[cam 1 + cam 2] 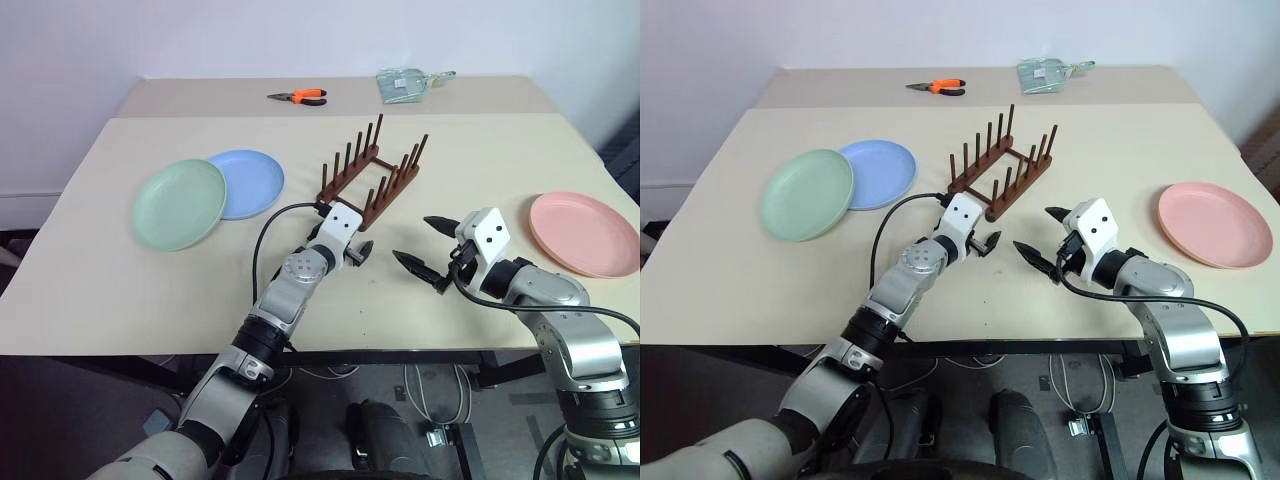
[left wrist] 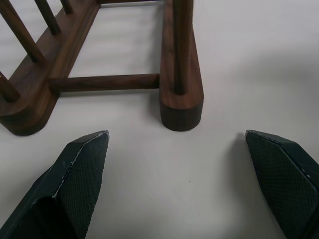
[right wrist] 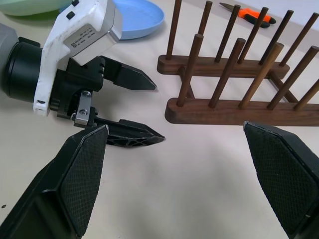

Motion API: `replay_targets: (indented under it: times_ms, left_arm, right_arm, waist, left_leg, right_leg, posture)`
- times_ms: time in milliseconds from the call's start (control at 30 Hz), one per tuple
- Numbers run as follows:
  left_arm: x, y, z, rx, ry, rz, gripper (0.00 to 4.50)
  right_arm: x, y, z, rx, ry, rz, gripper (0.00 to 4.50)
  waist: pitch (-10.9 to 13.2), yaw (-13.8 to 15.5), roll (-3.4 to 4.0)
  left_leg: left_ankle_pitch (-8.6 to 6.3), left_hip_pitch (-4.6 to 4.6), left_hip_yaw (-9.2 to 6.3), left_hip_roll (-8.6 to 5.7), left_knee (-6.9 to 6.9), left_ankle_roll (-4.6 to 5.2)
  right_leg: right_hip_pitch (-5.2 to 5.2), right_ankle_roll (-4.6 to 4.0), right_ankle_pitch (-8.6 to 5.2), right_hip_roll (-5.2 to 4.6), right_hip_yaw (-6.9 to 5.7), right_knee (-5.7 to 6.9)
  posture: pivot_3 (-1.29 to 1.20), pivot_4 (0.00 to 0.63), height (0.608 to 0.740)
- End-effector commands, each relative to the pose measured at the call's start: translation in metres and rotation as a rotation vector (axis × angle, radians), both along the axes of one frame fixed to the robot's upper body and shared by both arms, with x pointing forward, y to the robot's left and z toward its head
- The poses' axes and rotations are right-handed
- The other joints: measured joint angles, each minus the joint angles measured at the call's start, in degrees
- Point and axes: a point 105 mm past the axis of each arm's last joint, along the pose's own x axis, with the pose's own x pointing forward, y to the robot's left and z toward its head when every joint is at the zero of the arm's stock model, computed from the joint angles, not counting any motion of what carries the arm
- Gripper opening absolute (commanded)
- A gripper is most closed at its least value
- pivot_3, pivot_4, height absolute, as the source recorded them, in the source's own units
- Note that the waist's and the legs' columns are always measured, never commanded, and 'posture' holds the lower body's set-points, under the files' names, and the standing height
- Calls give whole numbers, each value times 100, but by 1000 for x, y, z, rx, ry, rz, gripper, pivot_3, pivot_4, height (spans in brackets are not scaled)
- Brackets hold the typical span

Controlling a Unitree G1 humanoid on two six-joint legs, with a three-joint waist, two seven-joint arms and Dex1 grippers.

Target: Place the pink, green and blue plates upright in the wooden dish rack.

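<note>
The wooden dish rack point(image 1: 372, 176) stands empty at the middle of the table. The green plate point(image 1: 180, 204) lies flat at the left and overlaps the edge of the blue plate point(image 1: 250, 183) beside it. Far to the right the pink plate point(image 1: 585, 233) lies flat near the table's edge. My left gripper point(image 1: 363, 250) is open just in front of the rack's near end point(image 2: 181, 110), holding nothing. My right gripper point(image 1: 422, 243) is also open and empty, a little right of the left one and pointing toward it. The right wrist view has the left gripper point(image 3: 158, 113) to the left of the rack point(image 3: 239, 110).
Orange-handled pliers point(image 1: 300, 96) and a greenish packet point(image 1: 403, 84) lie on the far table behind. A black cable point(image 1: 270, 235) loops from the left arm over the table. The table's front edge point(image 1: 400, 350) runs nearer to me than both grippers.
</note>
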Motion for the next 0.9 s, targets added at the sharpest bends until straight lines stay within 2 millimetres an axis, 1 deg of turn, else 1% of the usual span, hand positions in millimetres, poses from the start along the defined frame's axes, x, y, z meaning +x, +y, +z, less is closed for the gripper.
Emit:
replay_targets:
  times_ms: [33,133,233,267,333,433,467,567,633,700,767,833,900]
  left_arm:
    - [3,-16,7,-21,-1,-48,4500]
    - [6,-23,5,-47,35,-49,4500]
    - [6,-26,7,-66,28,-55,3699]
    - [5,-27,8,-82,25,-52,3294]
    - [6,-25,8,-89,22,-42,2331]
    - [6,-22,8,-94,11,-41,797]
    - [7,-22,8,-89,9,-41,660]
    - [7,-20,10,-48,-19,-63,663]
    - [5,-22,15,-45,-45,-121,663]
    - [-5,-25,21,-38,-82,-256,663]
    - [-22,-27,26,-15,-136,-445,663]
    - [-40,-23,30,5,-167,-633,663]
    - [-50,-15,27,42,-156,-761,663]
  right_arm:
    - [-1,3,18,-16,-75,16,4438]
    - [1,3,20,-21,-85,16,4438]
    - [3,2,22,-24,-94,12,4500]
    - [3,2,22,-26,-95,11,4500]
    - [3,2,22,-27,-96,11,4500]
    - [2,2,20,-29,-93,10,4500]
    - [1,2,20,-30,-90,11,4500]
    - [-2,-1,16,-44,-76,12,4500]
    - [-6,-6,11,-63,-53,12,4500]
    - [-12,-12,5,-89,-16,26,4500]
    - [-22,-16,-1,-109,48,62,4500]
    - [-35,-17,-7,-128,120,117,4500]
    - [-46,-16,-10,-132,173,165,4500]
  waist:
    - [0,1,0]
    - [1,-3,-1]
    - [1,-7,-1]
    - [1,-7,-1]
    - [1,-9,-1]
    - [1,-8,-1]
    - [1,-8,-1]
    - [1,-8,-1]
    - [1,-8,-1]
    - [1,-7,-1]
    - [1,-9,0]
    - [1,-4,0]
    - [1,-5,0]
  left_leg:
    - [0,0,0,-1,0,0]
    - [0,-1,0,-3,0,0]
    - [0,-1,0,-3,0,0]
    - [0,-1,0,-2,0,0]
    - [0,-1,0,-2,-1,0]
    - [0,-1,0,-2,-1,0]
    - [0,-1,0,-2,-1,0]
    - [0,-1,0,-3,-1,0]
    - [0,-1,0,-2,-1,0]
    - [0,-1,0,-2,-1,0]
    - [0,-1,0,-3,-2,0]
    - [0,-1,0,-2,-4,0]
    - [1,-2,0,-1,-5,-2]
  right_leg:
    - [0,0,0,0,-1,-1]
    - [0,1,0,-1,-1,-3]
    - [0,1,0,0,-1,-2]
    - [0,1,0,0,-1,-2]
    - [-1,1,0,0,-1,-2]
    - [-2,1,0,0,0,-1]
    - [-2,1,0,0,0,-1]
    - [-1,2,0,-2,0,-2]
    - [-1,2,0,-1,0,-1]
    - [-2,2,0,0,0,-1]
    - [-2,1,0,0,0,-2]
    - [-3,1,-1,-1,0,-2]
    - [-3,0,-1,-2,0,-4]
  posture:
    - [0,150,740]
    - [0,150,740]
    - [0,150,740]
    - [0,150,740]
    - [0,150,740]
    - [0,150,740]
    - [0,150,740]
    - [0,150,740]
    - [0,150,740]
    - [0,150,740]
    - [0,150,740]
    - [0,150,740]
    - [0,150,740]
